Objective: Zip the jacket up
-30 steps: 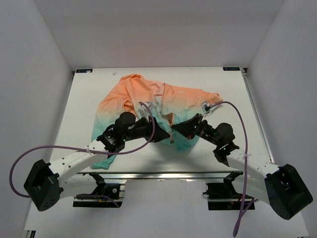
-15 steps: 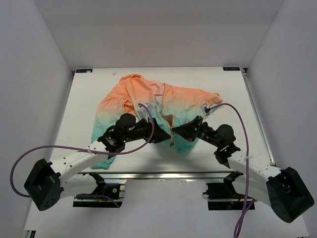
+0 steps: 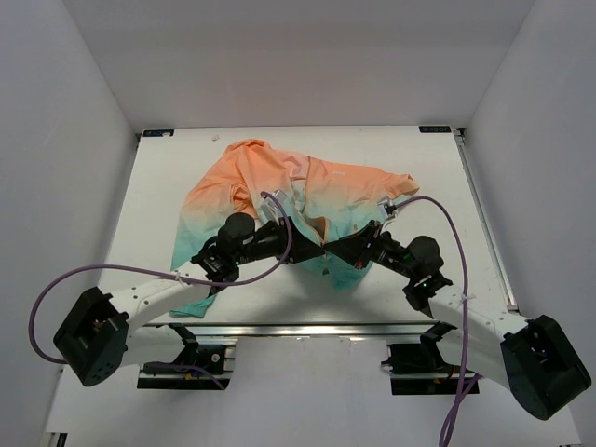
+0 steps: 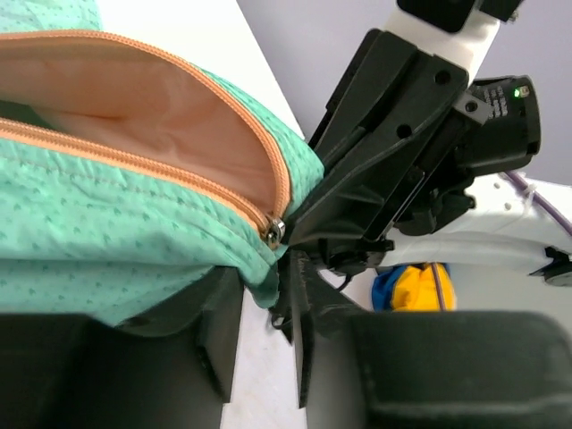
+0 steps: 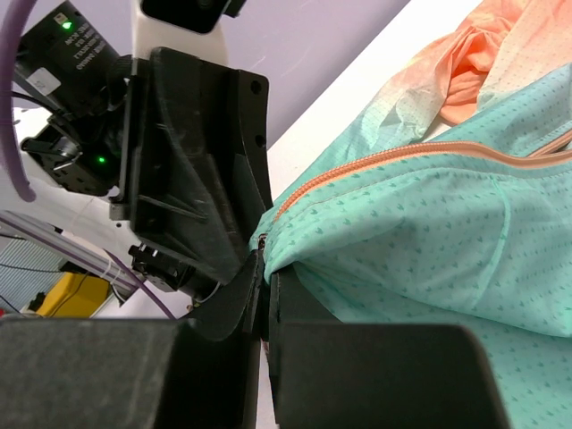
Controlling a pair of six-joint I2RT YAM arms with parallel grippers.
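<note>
No readable writing here. The little stickers [image 3: 156, 133] at the white table's [image 3: 419, 158] far corners are too small. The thin orange-to-teal fabric jacket [image 3: 279, 186] lies crumpled mid-table, orange end far, teal hem toward the arms. Purple cables [image 3: 447, 223] loop over it. The right claw [image 5: 265, 268] is clenched on the hem by the orange zipper [image 4: 179, 183]. The left claw's [image 4: 264, 299] jaws are apart, nothing pinched.

Two robot arms, the left arm [image 3: 154, 296] and right arm [image 3: 470, 317], have white links and bulky black joint housings. A purple cable [image 5: 18, 40] trails each one — green indicator lights [image 4: 516, 91] dot the casings.
</note>
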